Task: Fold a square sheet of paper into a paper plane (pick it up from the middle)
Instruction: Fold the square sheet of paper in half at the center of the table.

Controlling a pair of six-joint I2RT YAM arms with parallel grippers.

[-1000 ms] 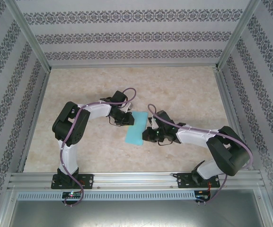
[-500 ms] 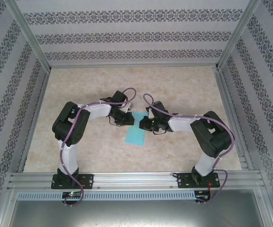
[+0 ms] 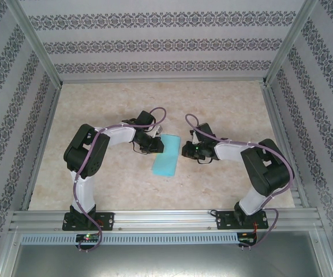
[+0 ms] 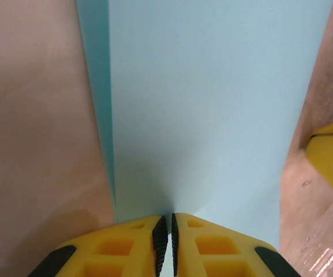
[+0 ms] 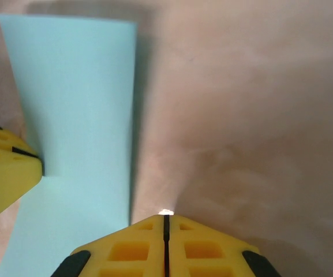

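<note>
Flowery striped walls stand around a pale, stone-look counter (image 3: 224, 109). From above, the blue sheet of paper (image 3: 167, 157) lies in the middle, folded long, between the left gripper (image 3: 154, 145) and the right gripper (image 3: 185, 150). At the left wrist, the left gripper pinches the sheet's near edge. At the right wrist, the right gripper is squeezed tight on nothing, just beside the sheet.

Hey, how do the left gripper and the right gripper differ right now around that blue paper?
The left gripper pinches the blue paper by its edge between its fingers; the right gripper holds nothing. The left gripper's fingers show a thin slit, the right gripper's meet fully. The left gripper is at the paper's left side, the right gripper over bare table just off the opposite edge. Both have yellow fingers.
</note>
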